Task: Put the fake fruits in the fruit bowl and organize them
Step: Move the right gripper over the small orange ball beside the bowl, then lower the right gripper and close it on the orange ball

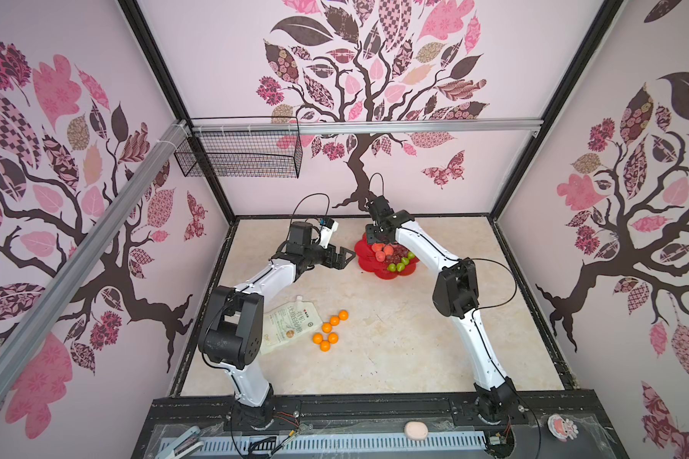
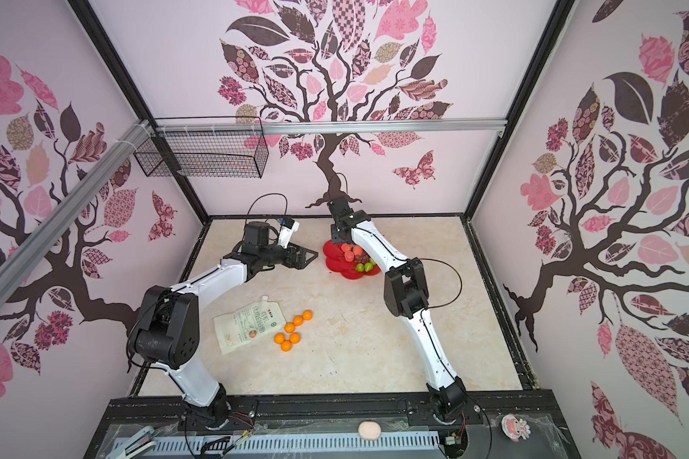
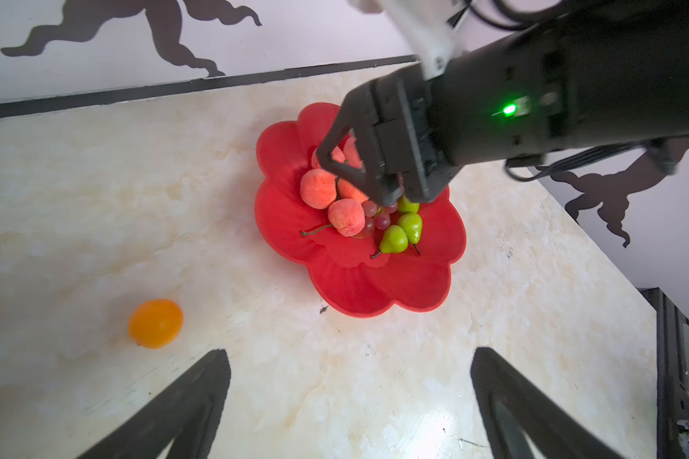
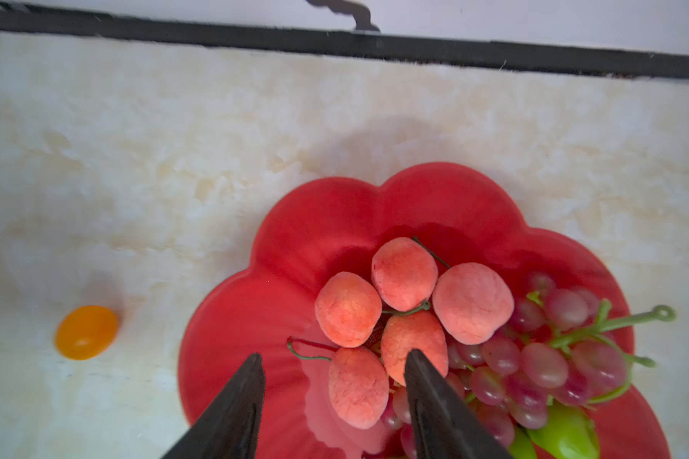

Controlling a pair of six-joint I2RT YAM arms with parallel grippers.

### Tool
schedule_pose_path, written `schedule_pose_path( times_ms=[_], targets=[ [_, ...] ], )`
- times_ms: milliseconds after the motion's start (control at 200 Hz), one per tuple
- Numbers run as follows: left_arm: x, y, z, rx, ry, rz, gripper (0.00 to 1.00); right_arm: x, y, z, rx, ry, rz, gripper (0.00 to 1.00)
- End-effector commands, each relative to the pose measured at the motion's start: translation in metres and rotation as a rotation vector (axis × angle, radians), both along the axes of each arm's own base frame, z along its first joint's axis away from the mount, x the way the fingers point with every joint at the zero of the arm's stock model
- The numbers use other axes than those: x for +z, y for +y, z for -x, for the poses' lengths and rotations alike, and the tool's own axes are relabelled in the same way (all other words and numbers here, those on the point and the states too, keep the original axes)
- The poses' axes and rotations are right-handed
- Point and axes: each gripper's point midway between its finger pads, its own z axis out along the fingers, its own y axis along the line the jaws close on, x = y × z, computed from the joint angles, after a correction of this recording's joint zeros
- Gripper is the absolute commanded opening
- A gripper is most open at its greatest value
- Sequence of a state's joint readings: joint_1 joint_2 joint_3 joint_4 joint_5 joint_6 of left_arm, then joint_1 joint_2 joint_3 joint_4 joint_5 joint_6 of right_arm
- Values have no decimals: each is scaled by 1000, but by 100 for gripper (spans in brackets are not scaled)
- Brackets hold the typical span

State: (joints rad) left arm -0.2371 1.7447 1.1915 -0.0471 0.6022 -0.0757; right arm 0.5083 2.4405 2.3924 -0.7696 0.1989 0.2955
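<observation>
Red fruit bowl (image 1: 362, 250), mid-frame: peaches (image 4: 404, 274), grapes (image 4: 543, 363), pears (image 3: 394, 240); oranges (image 1: 329, 330) on bench (image 1: 394, 337); left pincer (image 3: 350, 350), right pincer (image 4: 333, 353) spread, empty

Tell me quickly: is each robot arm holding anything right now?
Left gripper: open, holding nothing.
Right gripper: open, jaws apart over the peaches in the fruit bowl, holding nothing.

I see a glossy red fruit bowl (image 3: 355, 286), pink-red peaches (image 4: 472, 302), green pears (image 3: 394, 240), purple-red grapes (image 4: 543, 365), bright orange oranges (image 1: 326, 328), and a cream marbled bench (image 1: 394, 349).
</observation>
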Motion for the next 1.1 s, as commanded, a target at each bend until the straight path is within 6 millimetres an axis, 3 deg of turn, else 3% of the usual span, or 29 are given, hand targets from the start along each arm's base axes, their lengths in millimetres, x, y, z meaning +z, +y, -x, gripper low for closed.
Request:
schedule_pose_path(
  times_ms=[0, 170, 500, 505, 510, 570, 790, 1090],
  targets=[
    [33, 11, -9, 10, -49, 63, 99, 31, 16, 7, 21, -38, -79, 59],
    [37, 31, -17, 68, -43, 76, 98, 24, 43, 13, 62, -31, -126, 59],
    [41, 53, -25, 104, -36, 117, 99, 20, 103, 29, 175, -35, -206, 57],
    [41, 54, -26, 107, -35, 117, 99, 4, 105, 28, 176, -13, -200, 57],
    [40, 54, -26, 109, -33, 117, 99, 1, 106, 28, 177, -9, -200, 57],
    [38, 60, -30, 141, -22, 120, 98, -11, 114, 30, 188, 17, -226, 57],
    [35, 69, -34, 189, -19, 97, 99, -41, 135, 29, 205, 73, -298, 55],
    [34, 67, -35, 178, -5, 113, 98, -65, 151, 29, 230, 83, -311, 54]
  ],
)
